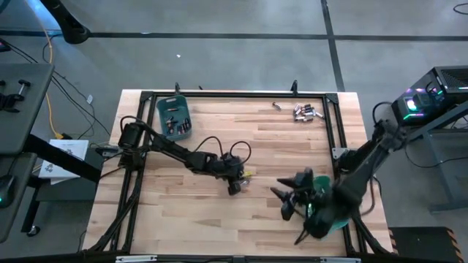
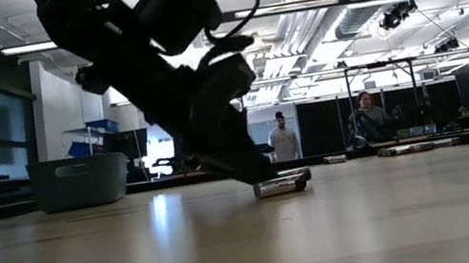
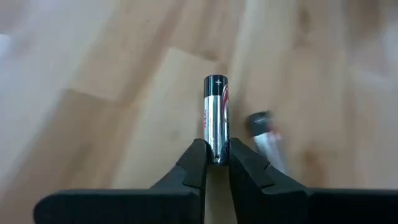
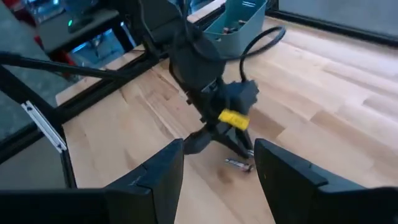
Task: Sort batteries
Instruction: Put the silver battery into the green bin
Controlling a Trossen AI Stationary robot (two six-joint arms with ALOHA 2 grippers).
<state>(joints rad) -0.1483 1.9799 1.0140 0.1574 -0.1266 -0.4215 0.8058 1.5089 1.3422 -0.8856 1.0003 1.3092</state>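
Note:
My left gripper (image 1: 235, 187) is down at the table's middle, shut on a silvery battery with a dark, red-marked band (image 3: 216, 115). In the low view this battery (image 2: 283, 184) lies on the wood. A second battery (image 3: 267, 135) lies loose on the table close beside it. My right gripper (image 4: 217, 180) hangs open above the table's near right, over a teal bin (image 1: 335, 218), with nothing between its fingers. It looks at the left gripper and the battery (image 4: 238, 164) below it. My left gripper pinches the battery's near end (image 3: 216, 152) between its two fingertips, one on each side. The fingers slant down from the table's left and run along the battery, whose plus end (image 3: 217, 81) points away from them. The battery lies level on the table.
A second teal bin (image 1: 174, 117) holding several batteries stands at the far left. A heap of loose batteries (image 1: 307, 112) lies at the far right. A dark frame (image 1: 241, 95) borders the wooden table. People stand in the room beyond the far edge.

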